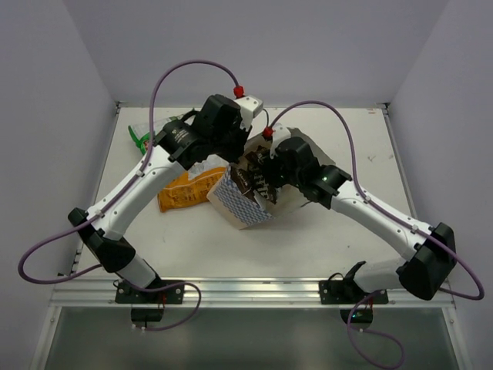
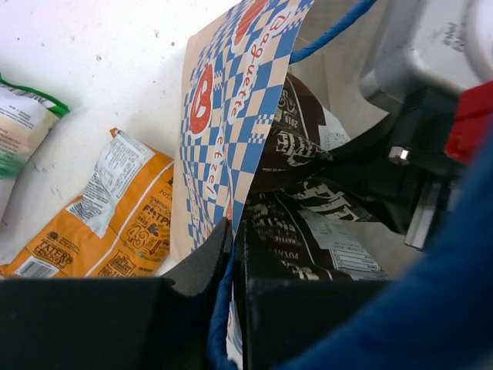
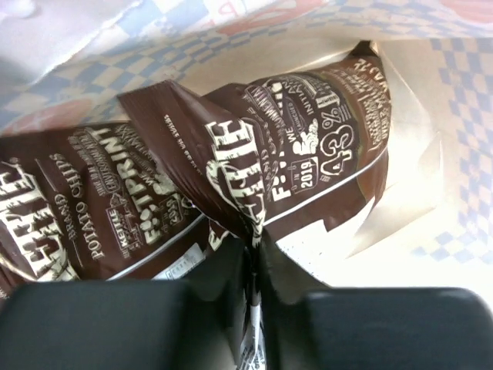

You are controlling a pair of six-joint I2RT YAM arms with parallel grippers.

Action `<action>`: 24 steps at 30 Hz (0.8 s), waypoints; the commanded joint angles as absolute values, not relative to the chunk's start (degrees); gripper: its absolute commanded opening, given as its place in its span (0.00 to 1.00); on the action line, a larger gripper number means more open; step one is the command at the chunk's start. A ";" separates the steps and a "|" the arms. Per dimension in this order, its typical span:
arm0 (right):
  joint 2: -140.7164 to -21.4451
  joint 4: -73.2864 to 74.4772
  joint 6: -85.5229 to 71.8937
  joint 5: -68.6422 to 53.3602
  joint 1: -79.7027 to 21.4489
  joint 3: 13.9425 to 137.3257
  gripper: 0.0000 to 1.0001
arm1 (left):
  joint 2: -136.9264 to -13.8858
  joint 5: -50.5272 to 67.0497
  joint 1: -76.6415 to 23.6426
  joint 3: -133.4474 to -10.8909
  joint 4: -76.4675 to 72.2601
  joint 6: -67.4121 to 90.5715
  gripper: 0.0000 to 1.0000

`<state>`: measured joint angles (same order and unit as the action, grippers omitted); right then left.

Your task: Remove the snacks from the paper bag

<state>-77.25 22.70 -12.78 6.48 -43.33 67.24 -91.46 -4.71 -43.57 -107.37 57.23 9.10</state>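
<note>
A white worktop (image 1: pixel 339 247) fills the middle of the scene, closed in on the left, far and right sides by plain pale walls (image 1: pixel 308 46). Its surface is scuffed, with a few small dark marks (image 1: pixel 372 158) toward the far right. Seen close from the left wrist, it carries scattered fine specks (image 2: pixel 115 62). Along the near edge runs a silver metal rail (image 1: pixel 254 289). Nearer than that lies what may be a grey glassy panel (image 1: pixel 246 339), though the view is dim there.
</note>
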 commanded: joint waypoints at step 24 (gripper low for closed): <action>-57.83 33.84 -8.88 16.77 -43.42 94.83 0.00 | -80.95 -2.99 -39.55 -93.44 56.07 15.12 0.00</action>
<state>-57.93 37.21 -9.91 9.87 -43.46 91.64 -84.55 -4.51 -40.51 -95.11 57.01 13.41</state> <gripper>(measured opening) 0.025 0.050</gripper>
